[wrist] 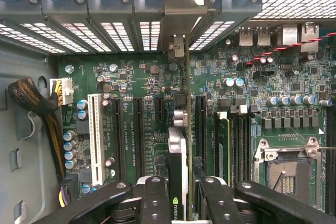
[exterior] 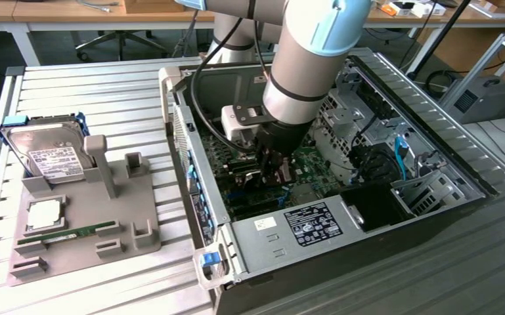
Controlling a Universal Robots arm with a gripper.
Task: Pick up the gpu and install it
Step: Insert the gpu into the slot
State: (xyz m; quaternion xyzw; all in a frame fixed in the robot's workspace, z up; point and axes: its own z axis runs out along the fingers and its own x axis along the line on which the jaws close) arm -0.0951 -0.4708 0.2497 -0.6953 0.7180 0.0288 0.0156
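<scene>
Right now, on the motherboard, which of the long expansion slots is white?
The white slot is the one nearest the brown sleeved cable bundle. The other long slots are black, nearer the gpu held by the gripper.

Robotics lab or workshop, slatted aluminium workbench (exterior: 103, 85) across the frame, open computer case (exterior: 322, 197) at centre, wooden desks (exterior: 50, 13) and office chair (exterior: 116, 42) along top edge

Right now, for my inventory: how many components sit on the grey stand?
3: hard drive propped at the far end, processor flat mid-stand, RAM stick nearer the camera.
</scene>
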